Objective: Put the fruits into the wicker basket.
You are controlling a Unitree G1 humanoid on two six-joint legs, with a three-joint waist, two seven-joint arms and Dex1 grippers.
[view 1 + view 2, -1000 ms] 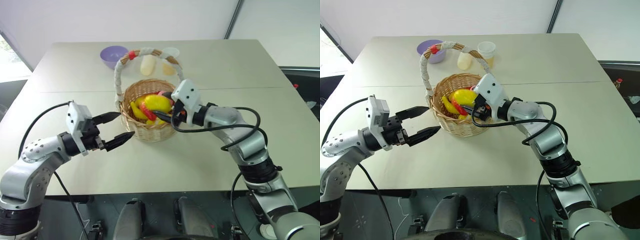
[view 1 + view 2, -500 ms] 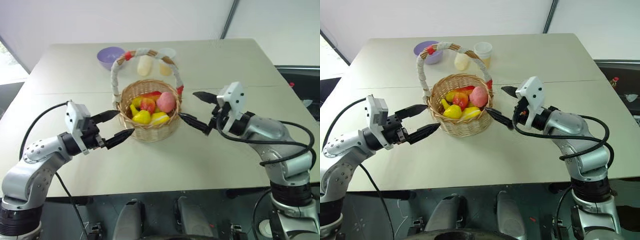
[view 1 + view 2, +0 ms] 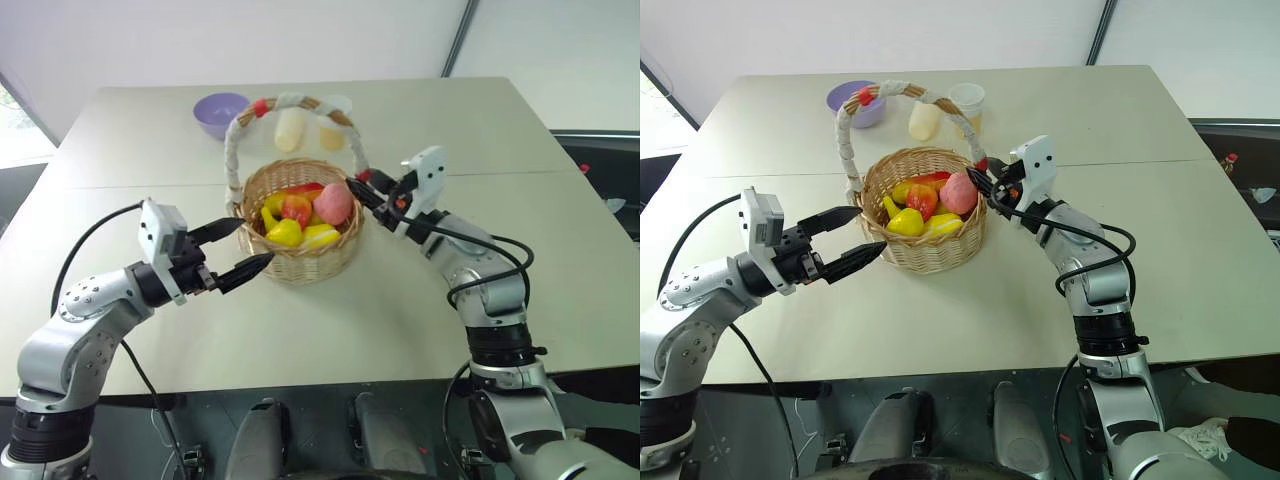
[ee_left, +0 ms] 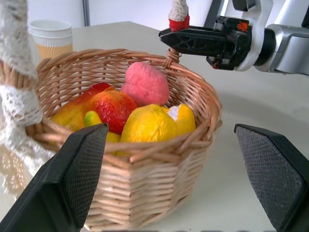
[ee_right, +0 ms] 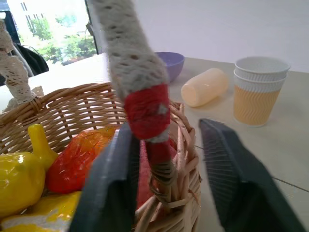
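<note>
The wicker basket (image 3: 300, 262) stands mid-table with its white-wrapped arched handle (image 3: 236, 150) upright. Inside lie the fruits: a pink peach (image 3: 335, 203), a red-and-yellow mango-like one (image 3: 297, 208), a yellow lemon (image 3: 285, 233) and a banana (image 3: 268, 215), partly covered. My right gripper (image 3: 355, 186) is at the basket's right rim, closing on the handle's base by its red band (image 5: 145, 111), which sits between the fingers (image 5: 108, 188). My left gripper (image 3: 255, 242) hovers open just left of the basket, pointing at its wall and holding nothing.
Behind the basket are a purple bowl (image 3: 225, 108), a pale bottle lying on its side (image 3: 292, 128) and stacked paper cups (image 3: 338, 110). The beige table (image 3: 500, 130) stretches wide to the right and towards its front edge.
My right gripper left the basket open, swung out to the right, then came back to the handle's base and is closing there. The left arm stayed put.
</note>
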